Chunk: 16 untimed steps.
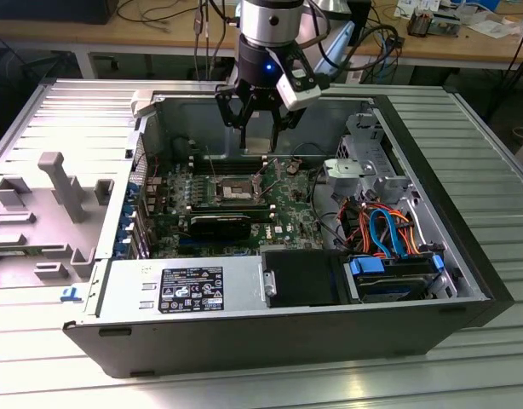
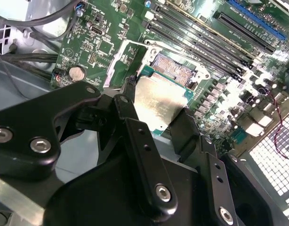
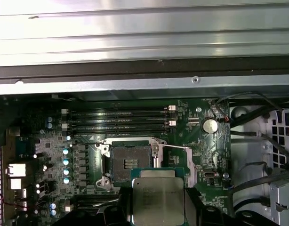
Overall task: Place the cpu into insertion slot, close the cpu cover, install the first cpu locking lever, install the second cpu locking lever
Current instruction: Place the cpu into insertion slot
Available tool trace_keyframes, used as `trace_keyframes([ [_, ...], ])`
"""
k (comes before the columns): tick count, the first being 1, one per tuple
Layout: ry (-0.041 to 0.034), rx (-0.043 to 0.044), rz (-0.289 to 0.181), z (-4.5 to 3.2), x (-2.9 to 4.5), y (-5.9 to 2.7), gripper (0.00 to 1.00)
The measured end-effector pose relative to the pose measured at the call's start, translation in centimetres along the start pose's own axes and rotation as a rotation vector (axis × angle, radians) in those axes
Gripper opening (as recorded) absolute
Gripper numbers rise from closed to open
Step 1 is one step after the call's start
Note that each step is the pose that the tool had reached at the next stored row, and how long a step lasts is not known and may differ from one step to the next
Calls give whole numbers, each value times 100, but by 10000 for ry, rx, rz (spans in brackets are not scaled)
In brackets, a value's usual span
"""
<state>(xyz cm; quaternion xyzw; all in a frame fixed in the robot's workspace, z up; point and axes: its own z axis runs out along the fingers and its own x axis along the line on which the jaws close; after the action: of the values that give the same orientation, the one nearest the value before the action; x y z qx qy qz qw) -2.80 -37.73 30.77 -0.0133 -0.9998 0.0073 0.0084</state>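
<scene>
My gripper [image 2: 156, 117] is closed to about the chip's width and pinches the cpu [image 2: 158, 101] by 2 opposite edges. 1 black finger [image 2: 130, 110] is on each side. The cpu hangs in the air inside the open computer case [image 1: 466, 256], above the green motherboard [image 1: 287, 200]. It is near the insertion slot [image 3: 130, 162] but off to 1 side of it, not seated.

The main danger, as I judge it, is the slot's exposed contact field. It lies open and dark inside its silver rim. If the cpu comes down tilted or shifted, a corner could dig into those fine contacts or catch on the rim. My hold is only on thin edges, so a bump against the rim or the 4 memory slots [image 3: 116, 120] nearby could twist the chip or knock it loose. A drop onto the board would be just as bad. I also cannot tell whether the chip's orientation matches the slot, and a wrong turn would stop it seating.

The cpu is a flat square with a dull silver-grey metal top that has a stepped edge. A narrow green border shows around it. The top catches a soft glare and carries faint print.
</scene>
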Motion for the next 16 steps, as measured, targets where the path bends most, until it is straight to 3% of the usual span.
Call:
trace_keyframes([
  [16,-3,131,2,60,-2,-24,54],
])
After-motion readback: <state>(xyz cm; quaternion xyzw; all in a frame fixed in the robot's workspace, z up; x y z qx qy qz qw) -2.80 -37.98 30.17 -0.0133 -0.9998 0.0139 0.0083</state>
